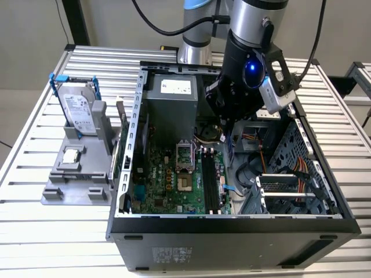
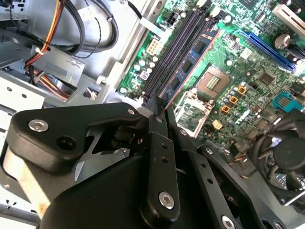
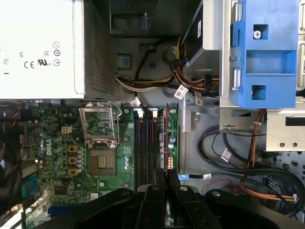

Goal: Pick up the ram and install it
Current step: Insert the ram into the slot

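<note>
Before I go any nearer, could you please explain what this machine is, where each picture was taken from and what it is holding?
This is a single robot arm reaching down into an open computer case that lies on a slatted metal table. The exterior view comes from a camera off the arm and takes in the whole scene. Both wrist views come from cameras riding on the arm, looking past its black gripper into the case. Beside the case, at the exterior view's left, a grey stand carries a hard drive in a blue bracket and a small square processor chip. The gripper is closed on the middle of the ram, a thin dark stick of chips, which stands on edge along the memory slots of the green motherboard.
</note>
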Motion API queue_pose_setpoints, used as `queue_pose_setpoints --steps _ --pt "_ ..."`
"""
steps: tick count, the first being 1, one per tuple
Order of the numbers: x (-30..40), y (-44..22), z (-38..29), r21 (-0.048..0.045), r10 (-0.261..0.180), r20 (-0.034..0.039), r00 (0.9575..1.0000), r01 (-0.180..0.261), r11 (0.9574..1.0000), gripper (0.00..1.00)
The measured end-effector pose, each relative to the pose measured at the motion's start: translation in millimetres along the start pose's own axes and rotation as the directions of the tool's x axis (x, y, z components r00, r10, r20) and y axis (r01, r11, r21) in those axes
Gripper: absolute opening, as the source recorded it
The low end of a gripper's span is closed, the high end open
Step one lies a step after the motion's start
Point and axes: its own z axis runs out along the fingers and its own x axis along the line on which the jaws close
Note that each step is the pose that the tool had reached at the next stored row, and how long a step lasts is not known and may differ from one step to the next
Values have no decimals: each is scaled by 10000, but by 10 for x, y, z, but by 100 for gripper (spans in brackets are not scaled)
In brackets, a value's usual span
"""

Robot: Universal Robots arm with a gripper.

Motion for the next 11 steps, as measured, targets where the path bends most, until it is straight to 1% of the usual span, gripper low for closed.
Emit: queue_pose_setpoints --steps 2,3,11 --pt "0 -2 17 1 0 0 10000 0 10000 0" --pt "3 -5 59 0 0 0 10000 0 10000 0" --pt "11 -7 131 1 0 0 10000 0 10000 0"
